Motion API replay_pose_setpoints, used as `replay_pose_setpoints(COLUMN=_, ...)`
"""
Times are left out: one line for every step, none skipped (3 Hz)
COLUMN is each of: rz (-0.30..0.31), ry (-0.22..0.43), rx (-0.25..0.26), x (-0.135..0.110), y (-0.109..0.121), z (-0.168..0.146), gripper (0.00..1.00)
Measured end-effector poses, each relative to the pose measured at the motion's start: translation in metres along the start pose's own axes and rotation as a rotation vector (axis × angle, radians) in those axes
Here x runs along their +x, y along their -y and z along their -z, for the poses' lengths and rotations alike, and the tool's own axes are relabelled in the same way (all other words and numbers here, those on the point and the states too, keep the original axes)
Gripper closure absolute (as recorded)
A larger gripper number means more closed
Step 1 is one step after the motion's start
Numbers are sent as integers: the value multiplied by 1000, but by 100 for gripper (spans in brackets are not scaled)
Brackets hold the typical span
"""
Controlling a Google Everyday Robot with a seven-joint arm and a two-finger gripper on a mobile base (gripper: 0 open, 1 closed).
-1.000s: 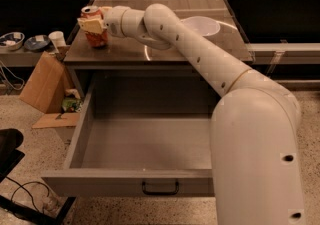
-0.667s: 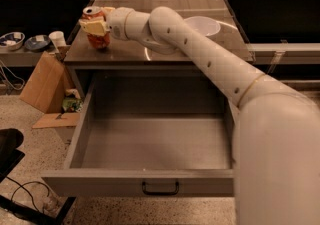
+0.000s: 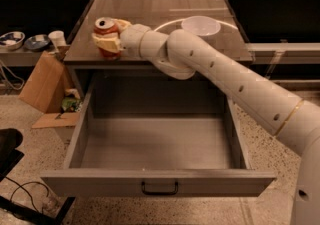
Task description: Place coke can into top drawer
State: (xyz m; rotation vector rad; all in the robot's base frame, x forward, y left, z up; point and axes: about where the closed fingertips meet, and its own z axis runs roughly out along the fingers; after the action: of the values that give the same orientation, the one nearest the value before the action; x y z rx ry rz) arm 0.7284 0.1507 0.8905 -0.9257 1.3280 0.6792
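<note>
countertop [image 3: 165,14], tool [image 3: 111,36] gripping coke can [image 3: 104,24]; open drawer [image 3: 155,141]

**Warm, dim light from above, with a soft picture**

The light is yellowish and rather weak, and it falls from above. The tabletop [image 3: 150,14] shines a little and carries a pale streak of glare and a curved reflection near the white bowl [image 3: 201,25]. The arm [image 3: 235,84] is the brightest thing, almost washed out on its upper side. The gripper [image 3: 111,38] at the left front of the tabletop clasps the coke can [image 3: 104,23], whose silver top catches the light. Inside the top drawer [image 3: 155,181], the back wall lies in shadow under the table edge. The spaces behind, left and right, are nearly black. Fine detail looks soft everywhere, and the floor [image 3: 260,209] looks grainy.
</note>
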Motion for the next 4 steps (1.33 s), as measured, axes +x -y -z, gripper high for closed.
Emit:
replay_pose_setpoints(rz=0, ry=0, rx=0, x=-6, y=1, z=0, gripper=100)
replay_pose_setpoints(rz=-15, ry=-3, rx=10, x=0, y=2, z=3, gripper=100)
replay_pose_setpoints(rz=-12, ry=0, rx=6, x=-9, y=0, z=4, gripper=100)
replay_pose_setpoints(rz=26, ry=19, rx=-51, x=-34, y=-50, z=37, gripper=100)
